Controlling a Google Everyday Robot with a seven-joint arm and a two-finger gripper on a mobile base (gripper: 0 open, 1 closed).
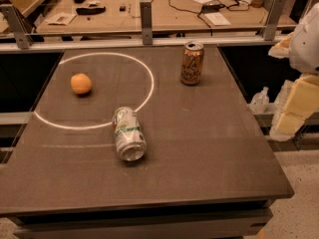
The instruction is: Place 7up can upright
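The 7up can (128,133), silvery-white with a green band, lies on its side on the dark grey table (209,148). It rests near the table's middle, on the lower right rim of a white circle (149,91) marked on the top. One shiny metal end faces the front edge. My gripper (296,106) shows as white and pale-yellow parts at the view's right edge, past the table's right side. It is far from the can and holds nothing I can see.
A tan-gold can (192,62) with dark script stands upright at the back, right of the circle. An orange (80,83) lies inside the circle at the left. A metal rail (145,40) and a cluttered wooden bench (164,11) run behind the table.
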